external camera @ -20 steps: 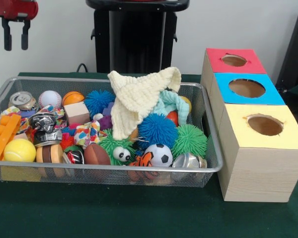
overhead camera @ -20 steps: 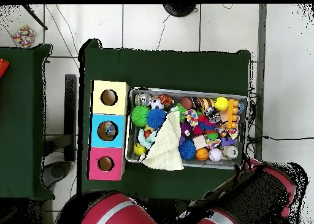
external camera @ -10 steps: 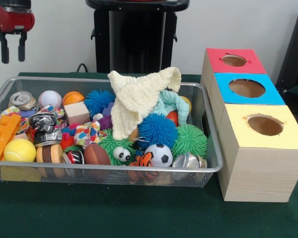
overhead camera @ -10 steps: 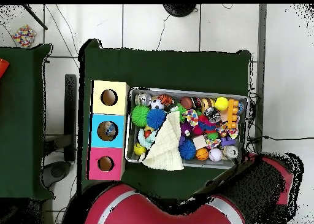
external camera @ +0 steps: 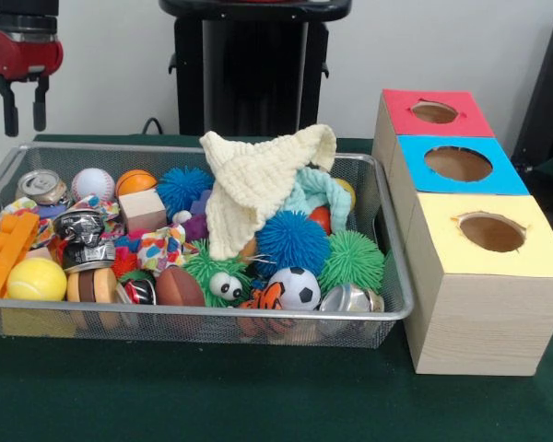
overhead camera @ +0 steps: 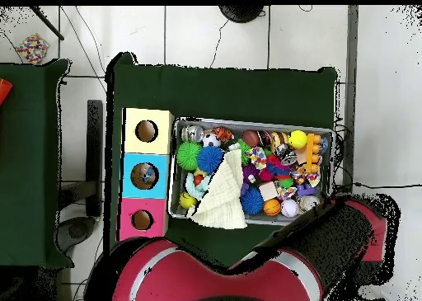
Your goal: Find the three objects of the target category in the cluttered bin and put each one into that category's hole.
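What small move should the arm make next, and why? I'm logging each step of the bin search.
Probably lower the gripper toward the bin's end below it. It hangs above the rim, its jaws open and empty, roughly over the can and baseball. Nothing is grasped yet, and that end lies uncovered, unlike the middle under the cream cloth.

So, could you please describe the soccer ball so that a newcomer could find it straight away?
Start at the wire bin and follow its front wall. The soccer ball sits just behind that wall, between a green fuzzy toy with googly eyes and a shiny metal can. It alone is white with black patches.
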